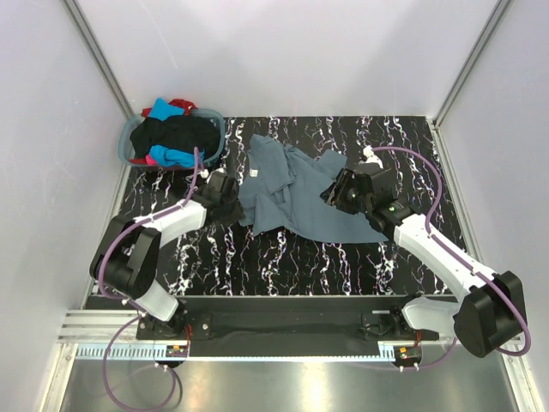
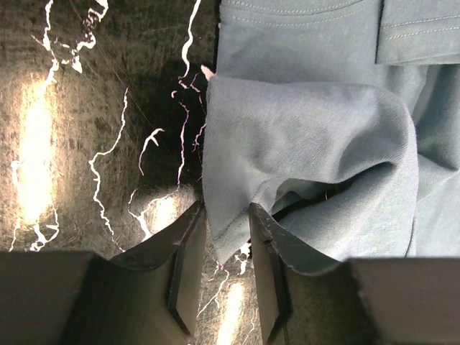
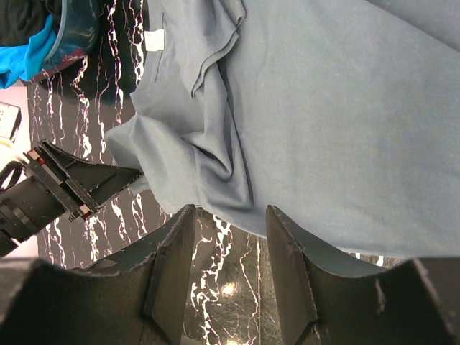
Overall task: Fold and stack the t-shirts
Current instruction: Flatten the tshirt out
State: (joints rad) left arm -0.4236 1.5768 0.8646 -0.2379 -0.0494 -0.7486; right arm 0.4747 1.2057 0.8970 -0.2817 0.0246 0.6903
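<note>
A slate blue-grey t-shirt (image 1: 292, 193) lies crumpled and partly spread on the black marbled table, its white neck label (image 1: 254, 172) facing up. My left gripper (image 1: 225, 194) is at the shirt's left edge. In the left wrist view it (image 2: 225, 223) is open, with a hanging corner of the shirt (image 2: 302, 136) between the fingertips, not pinched. My right gripper (image 1: 336, 194) hovers over the shirt's right part. In the right wrist view it (image 3: 230, 215) is open and empty, just short of the shirt's hem (image 3: 323, 129). Black (image 1: 176, 133), turquoise (image 1: 171, 157) and red (image 1: 180, 105) t-shirts sit in the basket.
The round grey-blue laundry basket (image 1: 130, 142) stands at the table's back left corner, close behind my left arm; it also shows in the right wrist view (image 3: 75, 32). White walls enclose the table (image 1: 283, 257) on three sides.
</note>
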